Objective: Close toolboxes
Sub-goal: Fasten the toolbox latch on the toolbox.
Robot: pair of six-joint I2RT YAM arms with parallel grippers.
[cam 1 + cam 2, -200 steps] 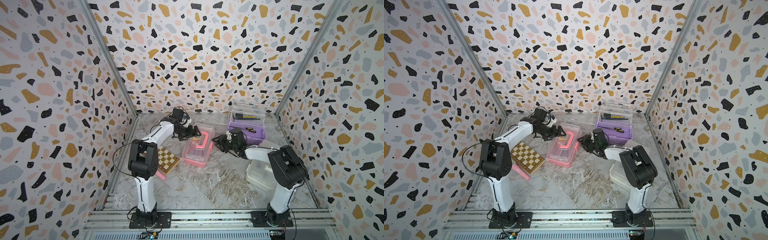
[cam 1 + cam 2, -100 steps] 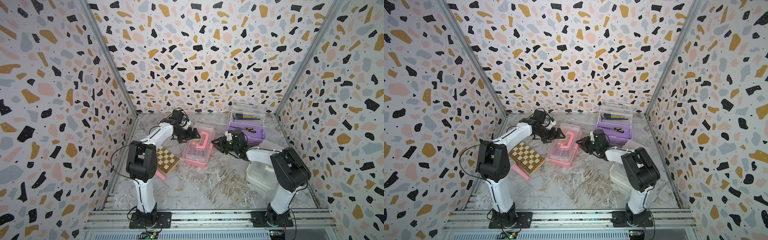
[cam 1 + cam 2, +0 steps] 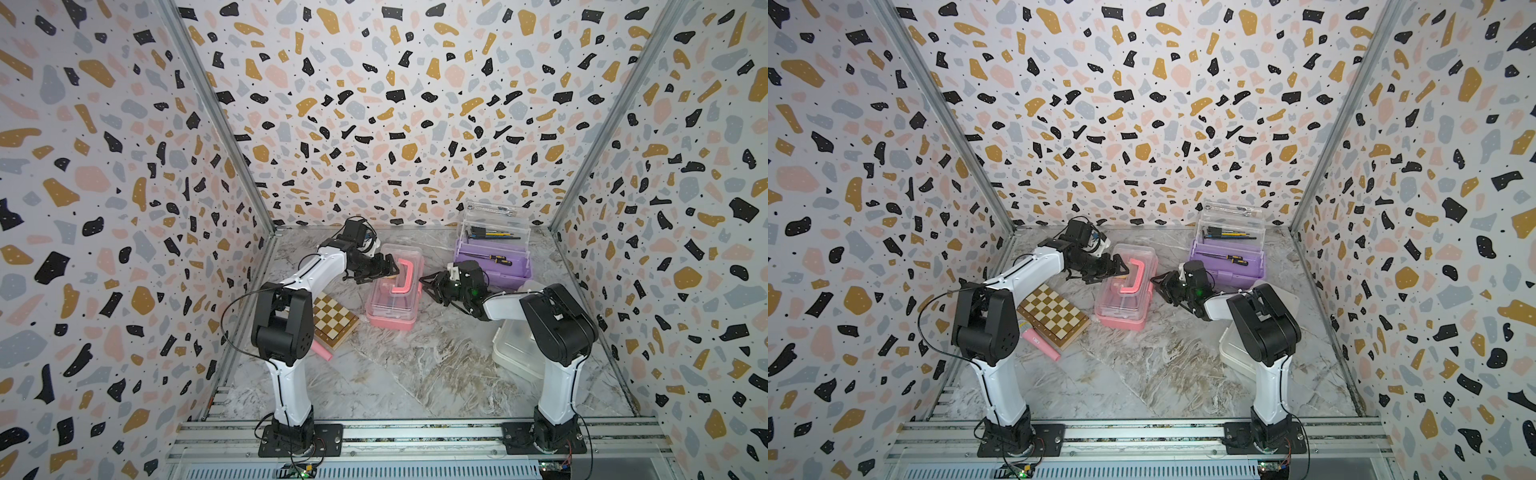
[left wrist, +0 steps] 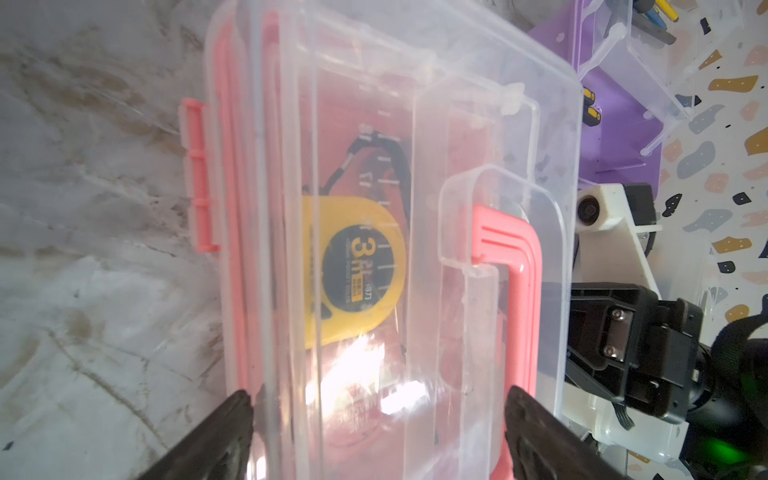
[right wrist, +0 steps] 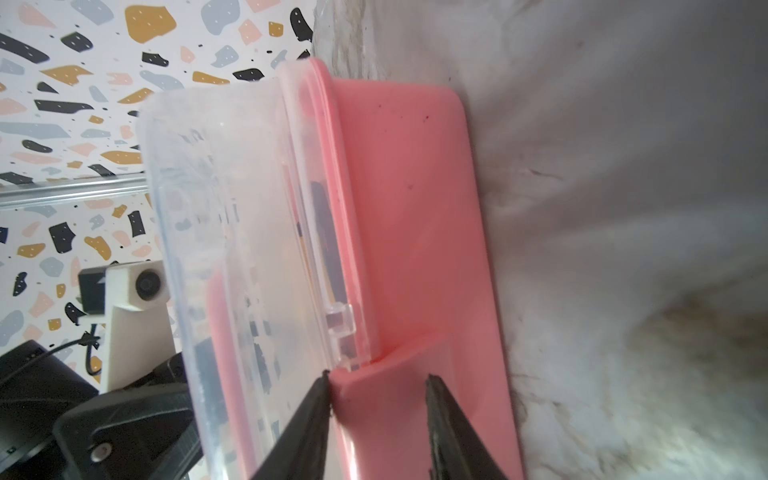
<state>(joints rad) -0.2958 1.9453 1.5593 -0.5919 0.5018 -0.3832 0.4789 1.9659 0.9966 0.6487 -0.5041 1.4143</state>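
Pink toolbox (image 3: pixel 392 307) mid-table, clear lid down. Left gripper (image 3: pixel 390 268) spread wide across the lid beside the handle, grasping nothing. Right gripper (image 5: pixel 378 384) half-parted astride a pink ridge on the base; grip or mere contact, cannot tell. Step appears to be seating this lid. Next likely calls for pressing the latch (image 4: pixel 198 178) home, then the purple toolbox (image 3: pixel 492 270), whose lid stands open.

A pink-based rectangular plastic toolbox (image 3: pixel 1121 322) sits mid-table with its clear lid down. The left gripper (image 3: pixel 1120 270) is spread over its pink handle (image 3: pixel 1127 289), and the right gripper (image 3: pixel 1159 284) is at the opposite side. Behind stands a purple plastic toolbox (image 3: pixel 1225 270), its clear lid raised. A wooden chequered chessboard box (image 3: pixel 1054 313) lies to the left.
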